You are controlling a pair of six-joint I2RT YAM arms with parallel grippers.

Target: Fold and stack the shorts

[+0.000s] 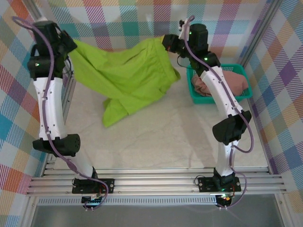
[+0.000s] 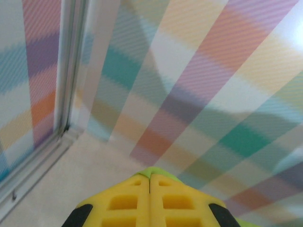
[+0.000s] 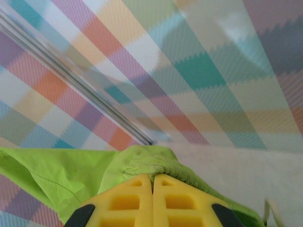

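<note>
Both arms hold the lime green shorts stretched across the far side of the table; pink shorts sit in the basket.

Pale table [image 1: 165, 137] inside plaid walls. Lime green shorts [image 1: 128, 75] span from far left to far centre-right, top edge lifted, lower part sagging, one leg end hanging above the table near-left of centre. Teal basket [image 1: 194, 92] at far right, just right of the green shorts' right end. Dusty salmon pink shorts [image 1: 236, 81] bunched inside it, partly behind the right arm. Left gripper [image 2: 150, 177] at far left: yellow fingers pressed together, sliver of green cloth pinched at the tips. Right gripper [image 3: 152, 176] at far centre-right: fingers closed tight, gathered green waistband bunched at the tips.
</note>
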